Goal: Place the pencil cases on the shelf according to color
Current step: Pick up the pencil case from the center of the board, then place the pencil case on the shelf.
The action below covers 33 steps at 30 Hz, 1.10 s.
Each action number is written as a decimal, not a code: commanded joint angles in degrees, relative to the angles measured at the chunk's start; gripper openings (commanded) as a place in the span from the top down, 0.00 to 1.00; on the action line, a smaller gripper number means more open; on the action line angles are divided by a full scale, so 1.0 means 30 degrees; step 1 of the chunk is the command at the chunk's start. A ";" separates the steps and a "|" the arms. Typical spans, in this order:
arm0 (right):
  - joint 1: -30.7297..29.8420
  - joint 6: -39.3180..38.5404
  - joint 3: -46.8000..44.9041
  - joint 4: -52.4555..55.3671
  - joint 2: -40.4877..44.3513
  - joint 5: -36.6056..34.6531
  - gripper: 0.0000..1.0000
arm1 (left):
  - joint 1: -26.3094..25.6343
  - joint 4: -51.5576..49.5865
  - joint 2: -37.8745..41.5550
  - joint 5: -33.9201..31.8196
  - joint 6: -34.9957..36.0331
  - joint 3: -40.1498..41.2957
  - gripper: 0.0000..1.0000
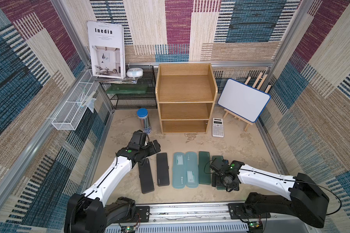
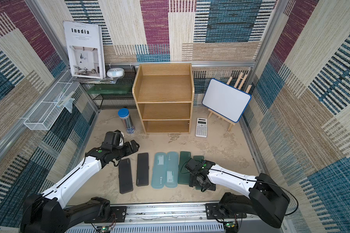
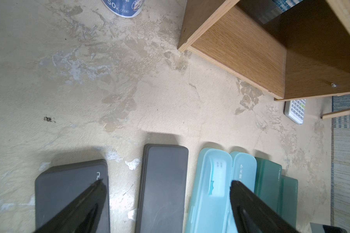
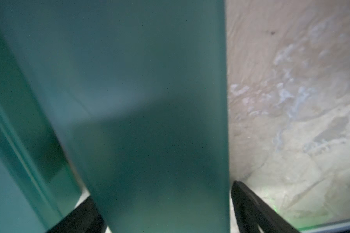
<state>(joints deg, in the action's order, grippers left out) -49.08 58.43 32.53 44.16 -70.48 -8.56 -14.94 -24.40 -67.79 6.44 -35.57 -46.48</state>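
The outer green case (image 1: 217, 159) lies flat at the right end of the row near the desk's (image 1: 247, 149) front edge, its long axis toward the shelf (image 1: 186, 101). The right tool (image 4: 160, 201) is released and straddles its width. Only the right wrist view shows this. The left tool (image 3: 166, 180), also released, hovers over the black cases (image 3: 162, 201).

Bright even light, soft shadows, close-up blur on green pencil case (image 4: 150, 100)

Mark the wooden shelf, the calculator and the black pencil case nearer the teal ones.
wooden shelf (image 1: 185, 88), in a top view, on the bare top tier board.
calculator (image 1: 218, 129), in a top view, on its keypad.
black pencil case (image 1: 162, 169), in a top view, on the middle of its lid.
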 commanded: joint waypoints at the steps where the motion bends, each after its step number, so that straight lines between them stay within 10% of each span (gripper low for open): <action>1: -0.0218 0.0263 -0.0267 -0.0544 -0.0099 0.0115 0.09 | -0.0001 0.0288 -0.0020 0.0257 0.0112 -0.0162 0.00; 16: -0.2244 0.1856 0.1990 0.2777 0.1990 -0.1982 0.49 | -0.0001 -0.0531 0.0858 -0.0935 0.0390 -0.0961 0.00; 33: -0.3408 -0.4684 1.4108 0.2651 -0.0618 -0.6073 0.56 | 0.0351 -0.2754 -0.0047 0.0227 0.1125 -0.5111 0.00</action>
<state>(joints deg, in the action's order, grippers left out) -59.46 50.72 71.61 54.46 -71.35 -21.69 -14.04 -30.00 -67.77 5.91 -33.80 -60.29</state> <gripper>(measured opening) 0.723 0.996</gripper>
